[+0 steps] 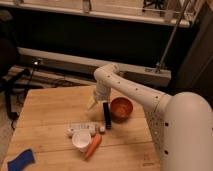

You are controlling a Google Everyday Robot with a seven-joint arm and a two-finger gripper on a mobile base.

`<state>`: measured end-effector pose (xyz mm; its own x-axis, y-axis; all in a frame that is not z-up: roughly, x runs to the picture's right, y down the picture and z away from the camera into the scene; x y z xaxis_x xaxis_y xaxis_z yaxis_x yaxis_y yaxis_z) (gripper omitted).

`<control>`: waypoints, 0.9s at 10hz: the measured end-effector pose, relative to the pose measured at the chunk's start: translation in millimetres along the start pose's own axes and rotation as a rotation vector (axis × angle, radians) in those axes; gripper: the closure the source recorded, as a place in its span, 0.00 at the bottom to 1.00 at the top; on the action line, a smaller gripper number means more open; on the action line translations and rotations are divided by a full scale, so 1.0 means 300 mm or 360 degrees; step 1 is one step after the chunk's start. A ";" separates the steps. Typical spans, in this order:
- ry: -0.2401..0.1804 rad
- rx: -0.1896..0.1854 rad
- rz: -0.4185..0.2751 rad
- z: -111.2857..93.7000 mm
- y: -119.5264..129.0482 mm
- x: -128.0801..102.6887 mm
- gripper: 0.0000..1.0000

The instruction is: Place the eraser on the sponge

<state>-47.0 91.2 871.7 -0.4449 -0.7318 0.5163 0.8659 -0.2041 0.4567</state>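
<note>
Over table (50, 107), gripper (92, 104) spread wide, empty, just beside eraser (107, 115); sponge (21, 160) well apart.

Bent arm (135, 92), gripper (93, 103) low, fingers (91, 105) apart

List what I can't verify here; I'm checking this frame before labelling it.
Camera view: sponge, cut by the bottom edge.
Camera view: white strip, partly behind the cup.
Camera view: tool, left of the eraser; its height over the table unclear from one angle.
</note>
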 end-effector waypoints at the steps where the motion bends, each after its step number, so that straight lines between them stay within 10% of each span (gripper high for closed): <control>1: 0.0008 -0.0005 0.0003 0.010 0.007 0.008 0.20; 9: -0.0070 -0.0154 -0.0006 0.022 0.027 -0.026 0.20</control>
<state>-38.1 99.5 876.2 -0.4558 -0.7021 0.5471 0.8813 -0.2701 0.3877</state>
